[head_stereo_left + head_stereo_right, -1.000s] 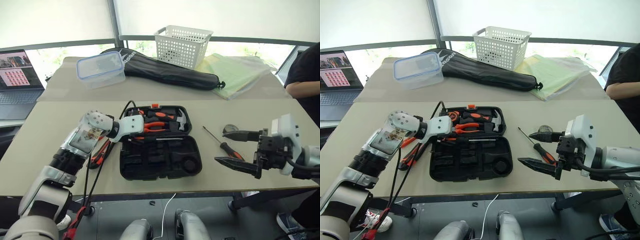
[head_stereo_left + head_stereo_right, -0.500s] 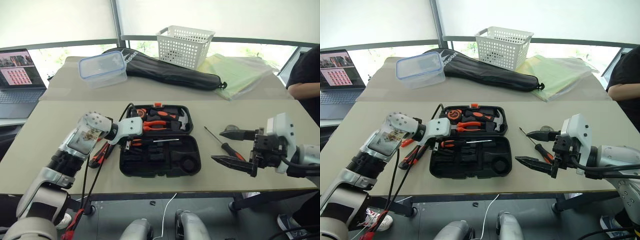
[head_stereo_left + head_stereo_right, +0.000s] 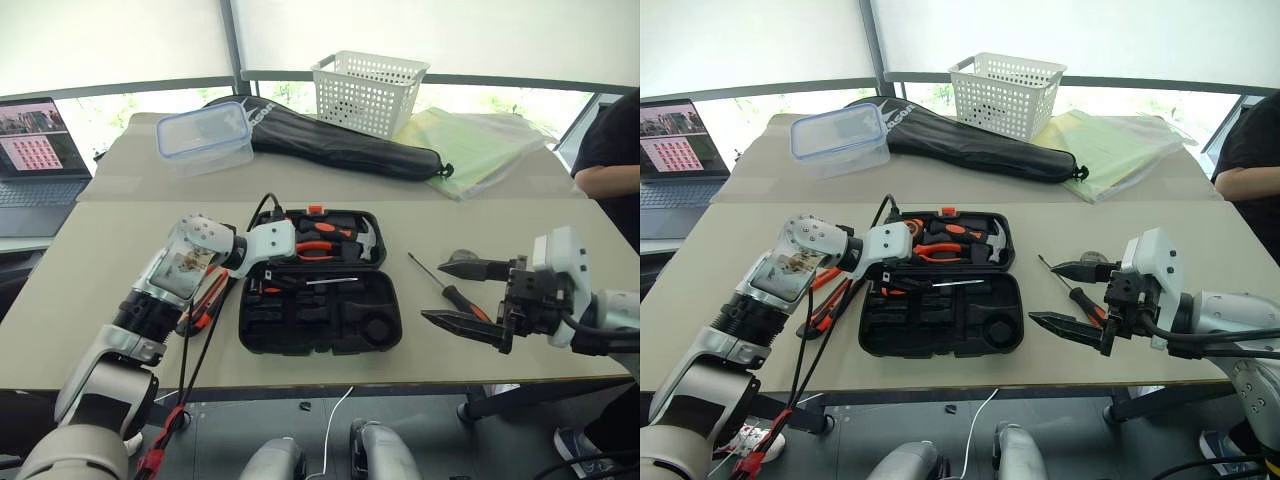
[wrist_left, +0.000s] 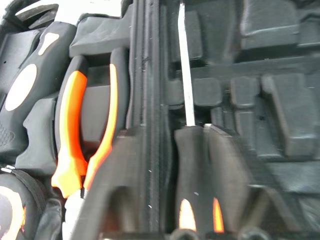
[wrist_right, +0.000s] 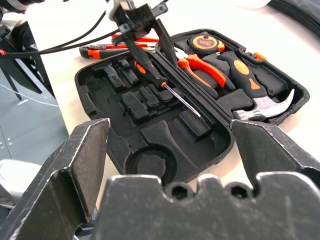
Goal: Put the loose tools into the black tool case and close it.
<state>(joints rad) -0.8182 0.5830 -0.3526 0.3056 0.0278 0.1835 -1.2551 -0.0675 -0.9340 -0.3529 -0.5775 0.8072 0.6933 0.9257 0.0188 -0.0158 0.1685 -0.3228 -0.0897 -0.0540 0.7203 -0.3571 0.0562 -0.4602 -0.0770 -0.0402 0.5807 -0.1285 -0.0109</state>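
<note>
Two claws work over the table [image 3: 90, 280]. Mid-frame, the black tool case [image 3: 320, 322] lies open, and the left claw [image 3: 262, 283] is open around an orange-and-black-handled screwdriver [image 3: 300, 283] lying along the case's hinge line. At right, the right claw [image 3: 462, 295] hovers spread wide, with a second screwdriver [image 3: 448, 289] on the table just beside it. A utility knife [image 3: 205, 303] lies left of the case.

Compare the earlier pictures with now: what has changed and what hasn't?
The left gripper edged rightward over the black tool case, at the screwdriver lying inside. The right gripper kept its jaws open; the screwdriver on the table stayed put.
</note>
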